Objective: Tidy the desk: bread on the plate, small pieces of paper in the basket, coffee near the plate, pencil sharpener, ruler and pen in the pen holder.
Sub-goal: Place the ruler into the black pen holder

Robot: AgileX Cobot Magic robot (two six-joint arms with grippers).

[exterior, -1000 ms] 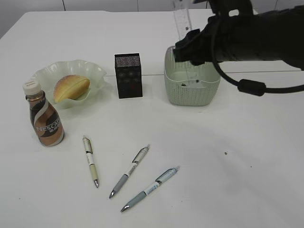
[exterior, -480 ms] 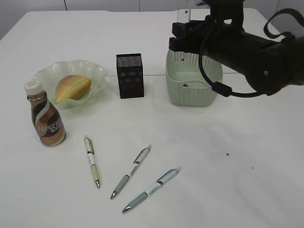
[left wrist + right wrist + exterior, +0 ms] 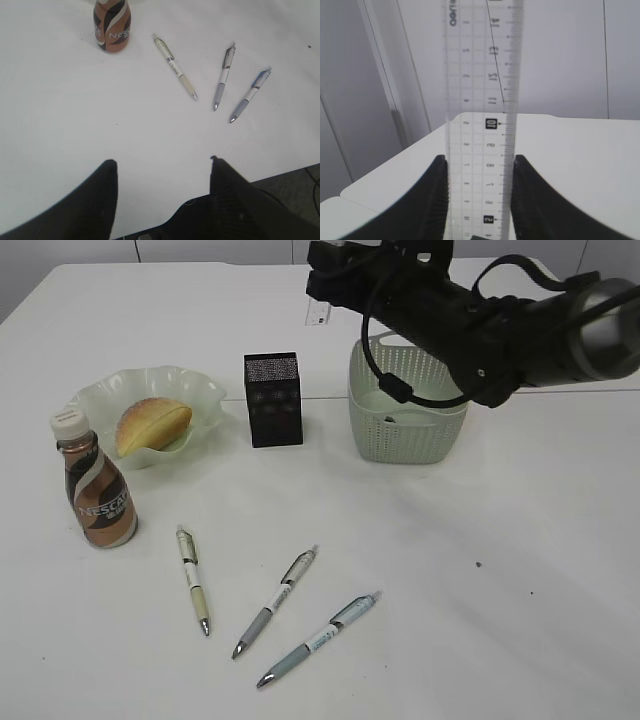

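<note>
1. Right gripper [image 3: 479, 190]: black fingers clamped on the clear, black-marked ruler [image 3: 480, 120], held up left of the perforated sage-green basket [image 3: 407, 420].
2. Left gripper [image 3: 162, 172]: fingers apart, empty, over the smooth white desk [image 3: 60, 115]; pens at 12 o'clock.

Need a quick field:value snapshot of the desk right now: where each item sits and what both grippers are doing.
bread: on the plate
coffee: upright, front-left of the plate
pen holder: upright between plate and basket
pens: three loose on the desk, leftmost pen closest to the coffee
ruler: clamped in right gripper, lifted off the desk
left gripper: open, empty, above bare desk
</note>
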